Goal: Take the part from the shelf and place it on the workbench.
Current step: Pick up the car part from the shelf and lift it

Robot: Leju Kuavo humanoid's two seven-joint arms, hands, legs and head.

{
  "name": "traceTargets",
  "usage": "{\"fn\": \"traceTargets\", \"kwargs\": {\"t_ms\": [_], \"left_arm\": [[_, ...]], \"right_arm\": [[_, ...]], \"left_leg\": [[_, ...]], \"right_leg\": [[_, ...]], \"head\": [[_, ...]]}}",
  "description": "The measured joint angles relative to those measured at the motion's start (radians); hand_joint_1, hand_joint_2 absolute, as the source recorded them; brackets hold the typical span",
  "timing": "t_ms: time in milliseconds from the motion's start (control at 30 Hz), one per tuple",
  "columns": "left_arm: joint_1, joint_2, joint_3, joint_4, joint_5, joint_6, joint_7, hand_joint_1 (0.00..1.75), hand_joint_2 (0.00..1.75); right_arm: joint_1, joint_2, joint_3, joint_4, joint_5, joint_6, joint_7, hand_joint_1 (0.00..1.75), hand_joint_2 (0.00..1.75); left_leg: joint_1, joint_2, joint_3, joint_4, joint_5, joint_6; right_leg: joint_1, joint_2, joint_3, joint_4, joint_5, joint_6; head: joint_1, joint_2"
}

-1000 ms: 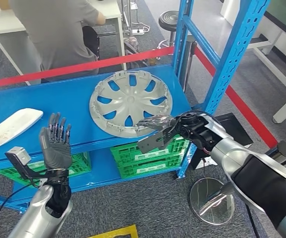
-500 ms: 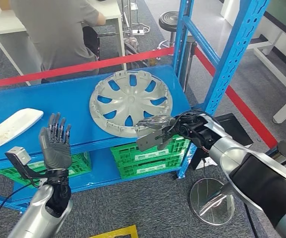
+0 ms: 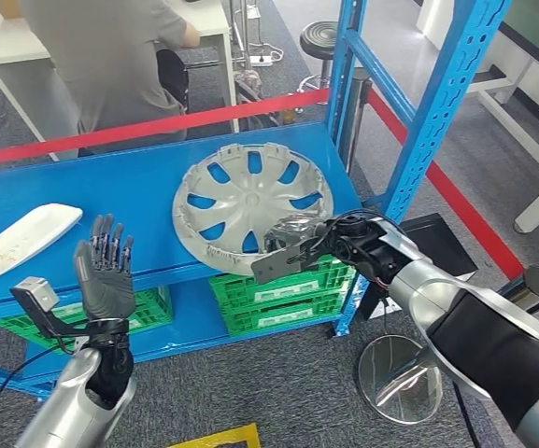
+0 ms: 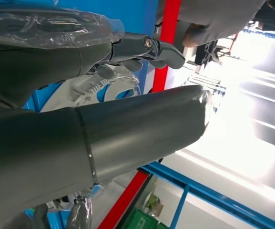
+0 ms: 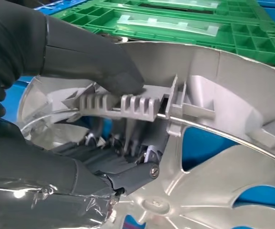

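The hubcap lies flat on the blue shelf, at its right end; its near rim is gripped by the right robot hand, thumb at the ribbed edge, fingers inside the rim; the left robot hand is held up open, well apart; since a second ago the hubcap has been shifted slightly rightward.

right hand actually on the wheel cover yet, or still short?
Touching. The right wrist view shows the right hand gripping the wheel cover at its rim: thumb pressed on the ribbed edge, fingers inside the rim.
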Motion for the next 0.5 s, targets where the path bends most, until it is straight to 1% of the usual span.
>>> {"fn": "traceTargets", "kwargs": {"t_ms": [500], "left_arm": [[0.004,0.005,0.000,0.001,0.008,0.006,0.001,0.00,0.00]], "right_arm": [[0.000,0.000,-0.001,0.007,-0.029,-0.021,0.020,1.75,1.75]], "left_leg": [[0.000,0.000,0.000,0.000,0.000,0.000]], "right_leg": [[0.000,0.000,0.000,0.000,0.000,0.000]], "head": [[0.000,0.000]]}}
